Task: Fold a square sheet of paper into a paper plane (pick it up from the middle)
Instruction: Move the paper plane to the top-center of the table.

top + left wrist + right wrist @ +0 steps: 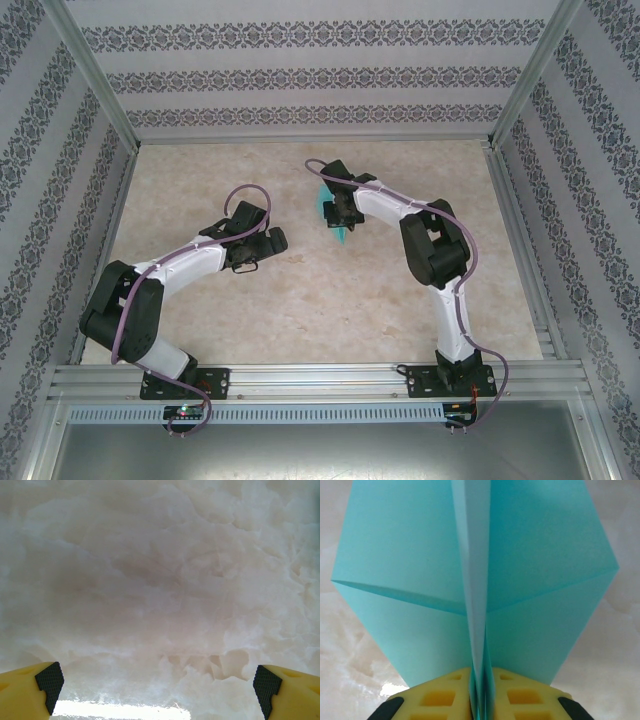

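Paper [540,555]: turquoise, folded, its centre crease pinched between the yellow fingers [440,700] of the right gripper [481,690], with two creased wings spreading left and right above the marble table [615,670]. From above, the paper [325,206] sits under the right gripper [340,215], just right of the table's [300,300] middle and toward the far side. Left gripper [159,685]: jaws spread wide, close above bare tabletop [150,580]; seen from above, the left gripper [272,243] is near the paper but apart from it.
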`<state>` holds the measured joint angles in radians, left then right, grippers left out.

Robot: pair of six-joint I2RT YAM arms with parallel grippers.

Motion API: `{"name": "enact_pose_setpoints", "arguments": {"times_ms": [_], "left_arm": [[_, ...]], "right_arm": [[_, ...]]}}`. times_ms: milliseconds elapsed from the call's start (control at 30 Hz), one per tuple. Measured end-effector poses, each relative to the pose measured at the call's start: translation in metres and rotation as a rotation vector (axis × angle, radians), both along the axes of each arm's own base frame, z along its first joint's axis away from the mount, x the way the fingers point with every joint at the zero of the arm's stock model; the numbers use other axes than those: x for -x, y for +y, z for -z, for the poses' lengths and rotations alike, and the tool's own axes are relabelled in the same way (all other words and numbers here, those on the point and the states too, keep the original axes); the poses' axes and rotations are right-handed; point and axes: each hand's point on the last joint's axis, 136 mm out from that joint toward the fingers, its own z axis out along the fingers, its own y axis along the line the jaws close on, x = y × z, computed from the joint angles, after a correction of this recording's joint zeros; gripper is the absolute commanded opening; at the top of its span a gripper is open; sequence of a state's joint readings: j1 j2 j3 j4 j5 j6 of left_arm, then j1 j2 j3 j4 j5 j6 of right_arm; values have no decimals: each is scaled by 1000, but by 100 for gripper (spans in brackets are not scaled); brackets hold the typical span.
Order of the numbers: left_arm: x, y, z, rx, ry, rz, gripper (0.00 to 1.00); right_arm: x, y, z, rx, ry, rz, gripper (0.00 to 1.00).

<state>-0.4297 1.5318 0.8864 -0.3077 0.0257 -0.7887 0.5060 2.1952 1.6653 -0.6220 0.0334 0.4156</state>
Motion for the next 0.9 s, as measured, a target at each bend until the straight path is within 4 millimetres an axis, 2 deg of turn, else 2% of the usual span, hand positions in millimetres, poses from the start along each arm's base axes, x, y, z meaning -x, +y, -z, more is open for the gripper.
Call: {"name": "enact_pose_setpoints", "arguments": {"times_ms": [133, 367, 633, 767, 900], "left_arm": [[0, 0, 1, -1, 4, 0, 100], [0, 0, 3, -3, 7, 0, 100], [0, 7, 0, -16, 22, -16, 100], [-12, 19, -13, -21, -8, -40, 100], [-25, 38, -37, -33, -64, -78, 100]], "right_arm": [[1, -1, 7, 6, 13, 4, 17], [-1, 1, 7, -3, 16, 30, 19], [1, -2, -2, -6, 17, 63, 28], [3, -6, -31, -14, -9, 85, 36], [2, -9, -81, -57, -92, 100, 44]]}}
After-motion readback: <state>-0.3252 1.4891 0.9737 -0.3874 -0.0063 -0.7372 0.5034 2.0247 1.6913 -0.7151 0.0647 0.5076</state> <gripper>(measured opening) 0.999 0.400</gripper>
